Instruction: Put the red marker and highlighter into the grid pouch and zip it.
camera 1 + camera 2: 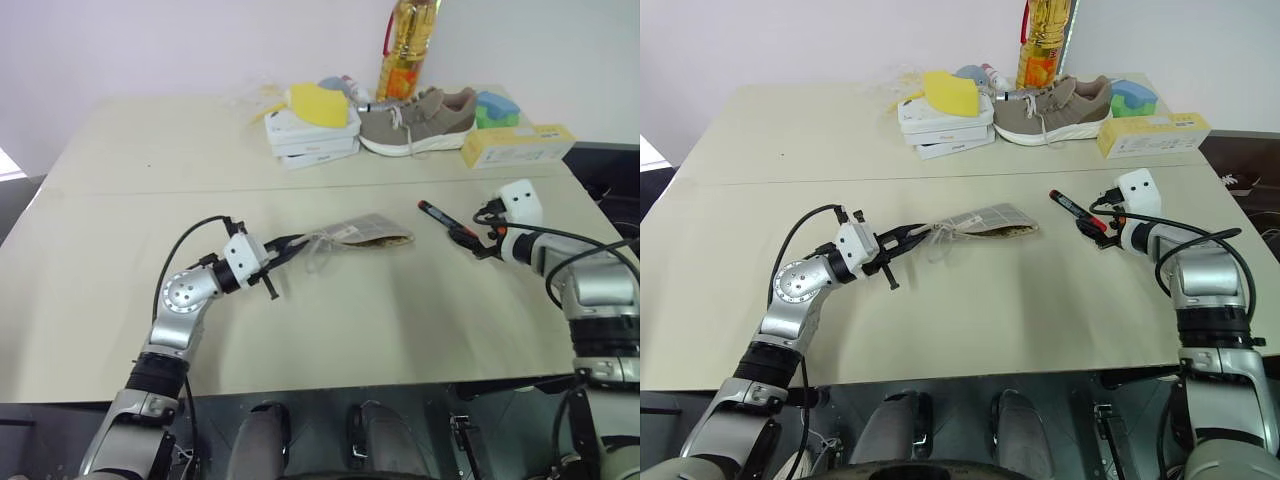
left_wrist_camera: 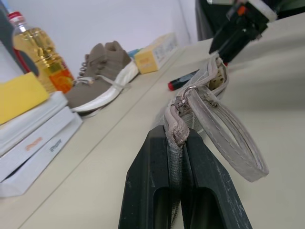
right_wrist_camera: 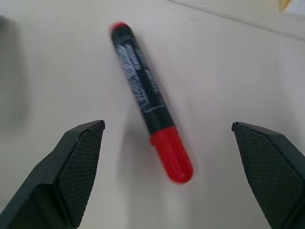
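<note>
Two grippers work on a beige table (image 1: 120, 300). The left gripper (image 2: 183, 143) has its fingers (image 2: 147, 186) pressed together on the fabric end of the grid pouch (image 1: 365, 233), clamping it by the zipper end, where a grey cord loop (image 2: 228, 138) hangs from the metal pull. The pouch is the landmark here: it is held up off the table near the table's middle, its far end pointing toward the right gripper (image 1: 470, 240).

Just beyond that far end of the pouch, apart from it, lies the red marker (image 3: 150, 102), flat on the table, black barrel with a red cap. The right gripper hovers above the marker with its fingers (image 3: 71, 167) spread wide, one on each side of the barrel and touching neither end. Whether the highlighter is inside the pouch cannot be told.

Well behind the pouch, at the table's back edge, stand stacked white boxes (image 1: 310, 140) with a yellow sponge (image 1: 318, 103) on top. To their right, also behind the pouch, sit a tan shoe (image 1: 418, 120), an oil bottle (image 1: 408, 45) and a long yellow box (image 1: 518, 146).
</note>
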You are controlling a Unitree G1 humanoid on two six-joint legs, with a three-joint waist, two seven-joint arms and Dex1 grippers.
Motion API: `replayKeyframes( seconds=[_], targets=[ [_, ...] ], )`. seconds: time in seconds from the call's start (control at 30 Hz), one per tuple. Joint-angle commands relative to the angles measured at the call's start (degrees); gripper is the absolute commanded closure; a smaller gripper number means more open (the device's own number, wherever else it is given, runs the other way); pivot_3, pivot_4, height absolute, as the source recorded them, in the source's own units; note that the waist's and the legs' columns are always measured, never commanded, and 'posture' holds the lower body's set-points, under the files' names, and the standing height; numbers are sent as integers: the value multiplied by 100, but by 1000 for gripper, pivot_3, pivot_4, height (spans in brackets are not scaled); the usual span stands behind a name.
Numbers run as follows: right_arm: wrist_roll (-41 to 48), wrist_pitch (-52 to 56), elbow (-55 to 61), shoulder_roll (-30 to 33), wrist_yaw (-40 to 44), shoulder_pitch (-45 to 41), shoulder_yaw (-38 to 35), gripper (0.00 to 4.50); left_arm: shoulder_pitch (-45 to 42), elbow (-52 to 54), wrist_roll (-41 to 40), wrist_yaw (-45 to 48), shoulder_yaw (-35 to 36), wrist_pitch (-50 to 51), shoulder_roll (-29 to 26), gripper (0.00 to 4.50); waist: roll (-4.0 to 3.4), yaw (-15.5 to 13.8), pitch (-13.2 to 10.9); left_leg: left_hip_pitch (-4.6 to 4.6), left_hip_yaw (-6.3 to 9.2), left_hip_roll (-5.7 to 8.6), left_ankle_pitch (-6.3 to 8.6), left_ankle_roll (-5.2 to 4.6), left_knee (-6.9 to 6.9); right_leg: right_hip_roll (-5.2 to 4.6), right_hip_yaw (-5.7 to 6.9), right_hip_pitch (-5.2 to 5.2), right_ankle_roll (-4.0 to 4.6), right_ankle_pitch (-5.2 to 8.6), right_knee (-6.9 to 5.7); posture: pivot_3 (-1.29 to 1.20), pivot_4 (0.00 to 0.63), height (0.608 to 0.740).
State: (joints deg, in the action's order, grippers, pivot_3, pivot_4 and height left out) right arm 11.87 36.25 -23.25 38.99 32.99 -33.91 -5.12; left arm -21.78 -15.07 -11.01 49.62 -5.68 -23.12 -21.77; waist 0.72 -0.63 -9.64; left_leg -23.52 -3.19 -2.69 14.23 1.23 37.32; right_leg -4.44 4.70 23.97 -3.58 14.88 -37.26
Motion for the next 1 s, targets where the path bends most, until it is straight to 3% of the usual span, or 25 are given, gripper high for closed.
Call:
replayKeyframes(
  seconds=[0.03,0.13,0.33,0.63,0.8,1.0],
  targets=[
    [-71,-400,-484,-58,119,-292,-32,60,-41,97,-137,-8,114,-19,27,4500,0,-1,0,0,-1,0,0,0,-1,0,0,0,0,0,0,0,150,740],
    [22,-419,-435,-121,277,-215,-75,846,4,69,-166,-8,133,-70,36,4500,-1,-2,0,0,-1,-1,0,0,-2,-1,0,0,0,0,0,0,150,740],
    [-30,-253,533,-65,130,240,-167,4048,36,41,-223,-25,132,-92,125,4500,-2,-4,1,0,-2,-2,0,0,-1,-1,0,0,-1,-1,-1,0,150,740],
    [64,632,3795,724,154,1688,-636,4167,17,105,-245,29,54,-23,259,4500,-4,-2,0,0,0,0,0,0,-1,-7,1,-1,-3,-2,-1,0,150,740],
    [874,1121,5878,1240,977,2804,-1273,4167,-18,153,-332,161,-5,43,317,4500,-2,-28,-1,2,6,-2,0,0,-3,-2,0,-3,-3,0,2,0,150,740],
    [1067,1376,6329,1376,957,3101,-1160,4167,-68,208,-341,220,9,105,364,4500,5,-11,-5,5,11,-1,1,0,6,-3,1,-13,-3,0,11,0,150,740]
  ],
)
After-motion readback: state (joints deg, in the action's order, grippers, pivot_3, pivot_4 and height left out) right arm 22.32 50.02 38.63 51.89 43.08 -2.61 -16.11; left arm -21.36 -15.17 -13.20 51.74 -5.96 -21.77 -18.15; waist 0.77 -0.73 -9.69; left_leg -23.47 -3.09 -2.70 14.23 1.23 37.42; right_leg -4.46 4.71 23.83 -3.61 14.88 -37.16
